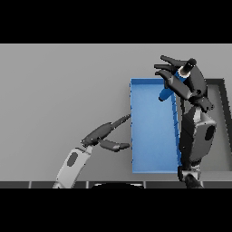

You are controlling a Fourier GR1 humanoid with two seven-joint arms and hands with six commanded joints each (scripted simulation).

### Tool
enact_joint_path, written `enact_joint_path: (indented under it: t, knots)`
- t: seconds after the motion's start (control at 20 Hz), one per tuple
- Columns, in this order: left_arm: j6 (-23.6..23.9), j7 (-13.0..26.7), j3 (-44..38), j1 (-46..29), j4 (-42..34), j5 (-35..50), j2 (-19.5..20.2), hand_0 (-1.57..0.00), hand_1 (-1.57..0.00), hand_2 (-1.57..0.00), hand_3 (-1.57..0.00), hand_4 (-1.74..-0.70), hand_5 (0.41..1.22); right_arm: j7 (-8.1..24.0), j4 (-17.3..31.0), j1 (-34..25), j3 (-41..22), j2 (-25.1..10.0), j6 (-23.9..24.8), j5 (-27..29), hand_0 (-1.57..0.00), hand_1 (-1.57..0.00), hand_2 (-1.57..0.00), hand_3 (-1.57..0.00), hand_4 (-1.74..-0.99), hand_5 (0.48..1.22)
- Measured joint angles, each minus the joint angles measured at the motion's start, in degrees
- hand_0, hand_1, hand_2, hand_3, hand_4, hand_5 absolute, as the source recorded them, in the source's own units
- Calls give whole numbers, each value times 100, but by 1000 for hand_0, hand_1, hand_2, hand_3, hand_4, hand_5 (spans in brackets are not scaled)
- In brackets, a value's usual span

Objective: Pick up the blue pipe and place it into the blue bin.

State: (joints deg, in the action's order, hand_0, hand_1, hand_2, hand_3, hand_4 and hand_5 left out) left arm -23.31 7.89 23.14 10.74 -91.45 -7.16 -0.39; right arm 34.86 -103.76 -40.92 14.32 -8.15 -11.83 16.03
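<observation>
Fingers (pixel 170 72) of right hand (pixel 183 79) curled round smooth blue pipe (pixel 166 94), above rectangular blue bin (pixel 152 131)

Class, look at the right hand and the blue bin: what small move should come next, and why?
Probably lower and release: the right hand holds the blue cylindrical pipe over the far right corner of the blue rectangular bin, fingers curled round it.

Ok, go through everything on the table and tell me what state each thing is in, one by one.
blue pipe: lifted, held over the bin's far right corner.
blue bin: open-topped, on the table, nothing lying inside.
right hand: curled round the pipe, above the bin.
left hand: open, fingers straight, tips at the bin's left wall.
dark tray: on the table right of the bin, partly hidden by the right arm.
</observation>
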Motion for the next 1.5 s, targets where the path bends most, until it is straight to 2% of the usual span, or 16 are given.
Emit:
enact_joint_path:
  t: [0.25,0.4,0.55,0.6,0.7,0.8,0.9,1.0,1.05,1.1,1.15,1.25,1.3,1.35,1.4,1.5]
  knots:
    - [-4,-192,-44,17,95,-58,88,1,1,1,1,-939,460,6,207,818,105,-5,-51,-530,-1571,-1571,-1571,-1571,-1500,1221]
    - [55,-332,-14,-4,167,-162,88,1,1,1,1,-929,462,6,250,1470,-71,-61,71,-707,-1571,-1571,-1571,-1571,-1500,1221]
    - [85,-480,26,-89,27,-187,118,1,1,1,1,-928,465,6,396,2090,-402,-110,491,-862,-1571,-1571,-1571,-1571,-1500,1221]
    - [103,-330,-45,3,70,-166,120,1,1,1,1,-928,466,6,540,2150,-458,-187,696,-872,-1571,-1571,-1571,-1571,-1500,1221]
    - [136,-361,17,-95,45,-249,134,1,1,1,1,-928,470,7,659,2420,-789,-390,1069,-745,-1571,-1571,-1571,-1571,-1498,1221]
    - [180,-405,-48,21,143,-287,151,1,1,1,1,-923,476,7,891,2595,-1139,-684,1517,-360,-1571,-1571,-1571,-1571,-1497,1221]
    - [164,-461,-11,-11,111,-292,151,1,1,1,1,-922,480,6,1019,2816,-1562,-1079,1855,55,-1571,-1571,-1571,-1005,-1585,1221]
    - [184,-413,-36,58,114,-279,126,1,1,1,1,-920,484,-55,1061,2878,-2105,-1439,2331,565,-1571,-1571,-1571,-643,-1641,1221]
    - [187,-400,-9,46,102,-279,96,1,1,1,1,-919,486,-61,1060,2864,-2272,-1638,2551,796,-1571,-1571,-1571,-514,-1661,1221]
    - [181,-411,-29,72,112,-277,117,1,1,1,1,-918,489,7,1140,2842,-2526,-1928,2841,1137,-1571,-1571,-1571,-411,-1677,1171]
    - [195,-428,19,20,163,-333,100,1,1,1,1,-920,491,-73,1190,2775,-2777,-2070,3119,1395,-1571,-1571,-1518,-455,-1626,1161]
    - [202,-392,-8,21,140,-324,123,1,1,1,1,-921,493,11,1312,2699,-3143,-2379,3451,1867,-1084,-1025,-987,-291,-1469,1148]
    - [201,-414,-7,16,147,-321,118,1,1,1,1,-920,493,9,1386,2651,-3259,-2465,3549,2000,-867,-820,-789,-232,-1405,1137]
    - [186,-471,-32,7,100,-295,160,1,1,1,1,-924,493,9,1442,2543,-3519,-2695,3867,2314,-693,-656,-631,-186,-1370,1125]
    - [173,-463,-38,-4,91,-274,165,1,1,1,1,-925,494,8,1472,2471,-3650,-2840,3922,2449,-554,-525,-505,-148,-1339,1108]
    - [165,-391,-25,-16,74,-252,138,1,1,1,1,-924,494,-13,1473,2148,-4237,-3357,3847,2533,-354,-335,-323,-95,-1279,1010]
